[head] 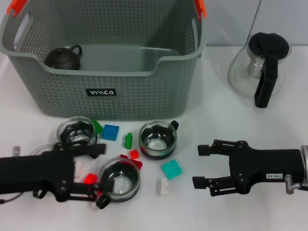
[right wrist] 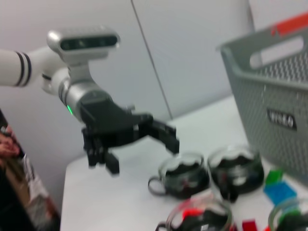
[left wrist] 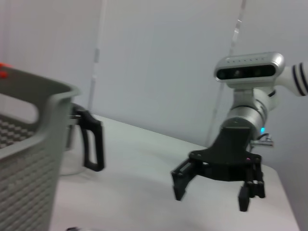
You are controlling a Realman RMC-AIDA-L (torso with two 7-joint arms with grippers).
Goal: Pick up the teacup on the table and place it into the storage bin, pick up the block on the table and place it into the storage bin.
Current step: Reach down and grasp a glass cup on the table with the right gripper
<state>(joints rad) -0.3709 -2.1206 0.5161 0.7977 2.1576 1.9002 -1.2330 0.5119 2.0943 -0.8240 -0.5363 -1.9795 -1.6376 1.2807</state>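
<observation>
teacups: four glass cups with dark bases on the bench in front of the storage bin (head: 110,72) — left teacup (head: 76,131), middle teacup (head: 157,138), near teacup (head: 120,180), and one partly hidden by the left gripper.
teacup handling: glass, so rigid, slick and breakable; probably light. Rim or side handle looks like the best hold; a squeeze across the wall risks slipping.
blocks: small plastic pieces scattered among the cups — blue block (head: 110,132), teal block (head: 172,169), white block (head: 163,186), green block (head: 127,139), red block (head: 134,154).
block handling: stiff, light, flat-sided; easy pinch on opposite faces, but low on the bench and crowded by glass.
left gripper (head: 94,175): low over the bench at front left, fingers spread wide, nothing held; near teacup sits just at its fingertips, and a red piece lies between the fingers.
right gripper (head: 202,166): front right, hovering, jaws wide apart, empty; teal block and white block nearby.
storage bin: back left of the bench; holds a dark teapot (head: 64,57) in its left corner.
glass kettle (head: 262,65): back right, well apart from the work.
risk: knocking one cup into another while closing.
</observation>
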